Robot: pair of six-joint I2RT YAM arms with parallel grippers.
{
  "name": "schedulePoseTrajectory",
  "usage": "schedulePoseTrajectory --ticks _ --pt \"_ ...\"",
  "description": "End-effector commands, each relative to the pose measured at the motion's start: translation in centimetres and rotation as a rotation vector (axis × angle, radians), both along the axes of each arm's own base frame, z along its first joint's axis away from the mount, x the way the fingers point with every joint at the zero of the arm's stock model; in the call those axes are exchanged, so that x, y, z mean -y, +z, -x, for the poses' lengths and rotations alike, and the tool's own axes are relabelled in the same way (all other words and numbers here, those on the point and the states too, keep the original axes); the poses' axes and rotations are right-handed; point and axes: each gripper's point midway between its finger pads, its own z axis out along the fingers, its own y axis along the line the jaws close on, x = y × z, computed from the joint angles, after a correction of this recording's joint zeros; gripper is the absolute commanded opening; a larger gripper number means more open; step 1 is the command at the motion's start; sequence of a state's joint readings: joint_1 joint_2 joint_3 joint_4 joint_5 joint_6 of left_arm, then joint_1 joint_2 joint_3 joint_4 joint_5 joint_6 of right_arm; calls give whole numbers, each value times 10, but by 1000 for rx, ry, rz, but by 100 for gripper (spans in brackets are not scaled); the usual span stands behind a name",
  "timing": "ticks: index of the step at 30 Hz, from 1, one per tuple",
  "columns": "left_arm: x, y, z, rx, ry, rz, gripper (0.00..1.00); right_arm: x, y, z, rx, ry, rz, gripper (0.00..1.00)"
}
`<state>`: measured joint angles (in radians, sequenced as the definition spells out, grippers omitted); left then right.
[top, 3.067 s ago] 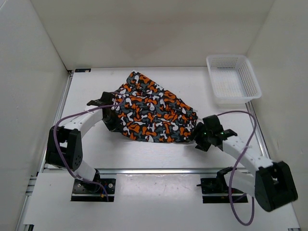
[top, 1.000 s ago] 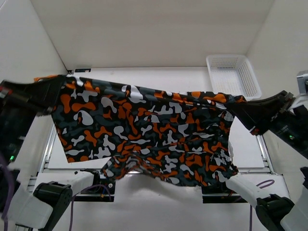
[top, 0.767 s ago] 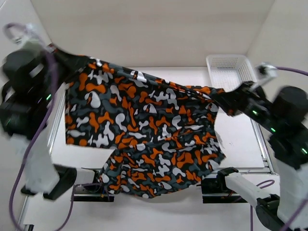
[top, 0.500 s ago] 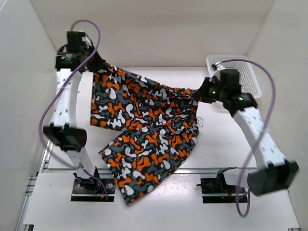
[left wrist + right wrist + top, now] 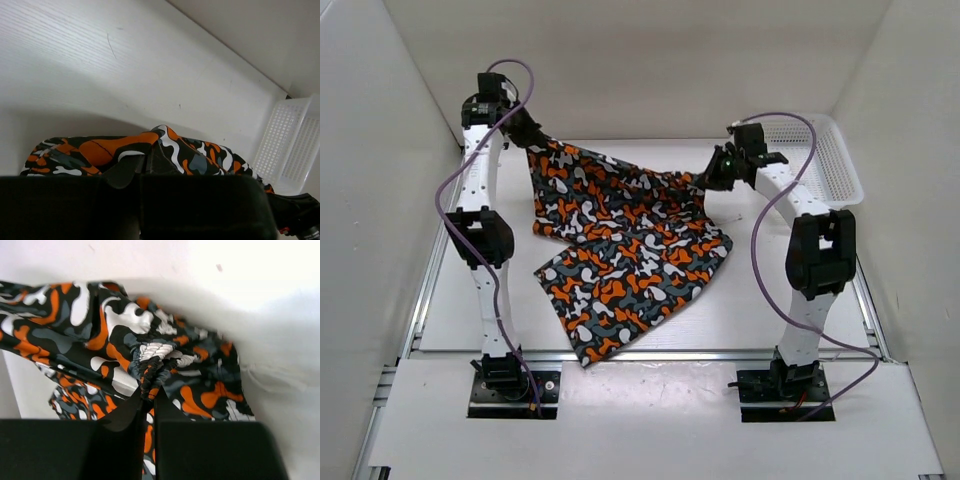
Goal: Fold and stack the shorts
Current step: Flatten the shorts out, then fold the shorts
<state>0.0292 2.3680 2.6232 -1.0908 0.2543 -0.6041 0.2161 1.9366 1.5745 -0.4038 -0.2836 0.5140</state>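
The shorts [image 5: 620,245], printed in orange, black, grey and white blotches, hang stretched between both arms over the far half of the table, their lower part trailing down to the table's front edge. My left gripper [image 5: 527,135] is shut on the top left corner of the shorts [image 5: 165,147] near the back wall. My right gripper [image 5: 708,178] is shut on the gathered waistband at the top right corner of the shorts [image 5: 150,365]. Both arms are stretched far back and raised.
A white mesh basket [image 5: 825,160] stands at the back right corner, just right of the right arm; it also shows in the left wrist view as the basket [image 5: 292,150]. White walls close in the table on three sides. The rail with the arm bases runs along the near edge.
The shorts lay bunched on the table, then both arms lifted and spread them high and carried them backwards. Now they hang lower and farther back, with the hem on the table.
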Motion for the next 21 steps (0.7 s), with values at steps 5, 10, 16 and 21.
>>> schedulePoseTrajectory --ticks 5,10,16,21 --pt "-60 88 -1 235 109 -68 10 3 46 -25 82 -31 0 0" --pt "-24 98 68 152 60 -113 10 9 48 -4 54 -37 13 0" --pt "23 108 188 121 -7 -138 10 37 32 31 -5 -73 57 0" --pt "72 43 275 -44 -122 -76 10 52 32 51 -8 -102 65 0"
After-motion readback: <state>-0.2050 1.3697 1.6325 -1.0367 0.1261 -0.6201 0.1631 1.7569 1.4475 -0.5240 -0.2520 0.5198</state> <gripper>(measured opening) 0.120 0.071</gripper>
